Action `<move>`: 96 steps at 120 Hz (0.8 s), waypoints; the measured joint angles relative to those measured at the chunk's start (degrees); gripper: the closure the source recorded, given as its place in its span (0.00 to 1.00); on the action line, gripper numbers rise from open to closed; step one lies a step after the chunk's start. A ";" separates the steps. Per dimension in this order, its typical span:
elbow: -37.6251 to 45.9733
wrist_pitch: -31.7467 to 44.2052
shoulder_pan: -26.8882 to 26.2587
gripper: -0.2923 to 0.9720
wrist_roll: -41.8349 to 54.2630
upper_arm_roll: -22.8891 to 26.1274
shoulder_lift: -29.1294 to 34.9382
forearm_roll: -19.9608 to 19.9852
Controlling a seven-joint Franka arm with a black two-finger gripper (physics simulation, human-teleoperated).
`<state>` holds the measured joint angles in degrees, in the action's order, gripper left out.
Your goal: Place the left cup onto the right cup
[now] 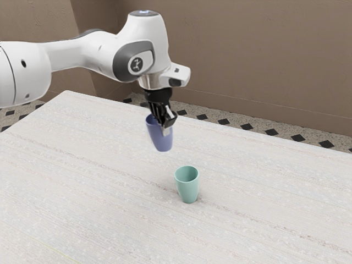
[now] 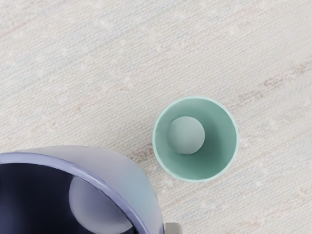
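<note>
Jaws of the gripper (image 1: 165, 125) grip the blue cup (image 1: 159, 138) by its rim, held aloft and slightly tilted over the table (image 1: 77, 192); I note the green cup (image 1: 187, 186) stands upright lower down, toward the exterior view's right and nearer the camera.

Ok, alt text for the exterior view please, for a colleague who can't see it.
The black gripper holds a blue cup by its rim, lifted clear of the pale table. A green cup stands upright on the table, lower and toward the exterior view's right.
</note>
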<state>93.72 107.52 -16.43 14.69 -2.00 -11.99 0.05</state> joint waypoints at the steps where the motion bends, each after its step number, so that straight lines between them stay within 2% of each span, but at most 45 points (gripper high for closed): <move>1: 0.00 0.03 -0.06 0.85 -0.01 0.05 -0.01 0.01; 96: 0.92 4.59 -2.10 0.85 -2.51 2.62 -3.08 -0.25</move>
<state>94.64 112.11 -18.53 12.18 0.62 -15.06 -0.20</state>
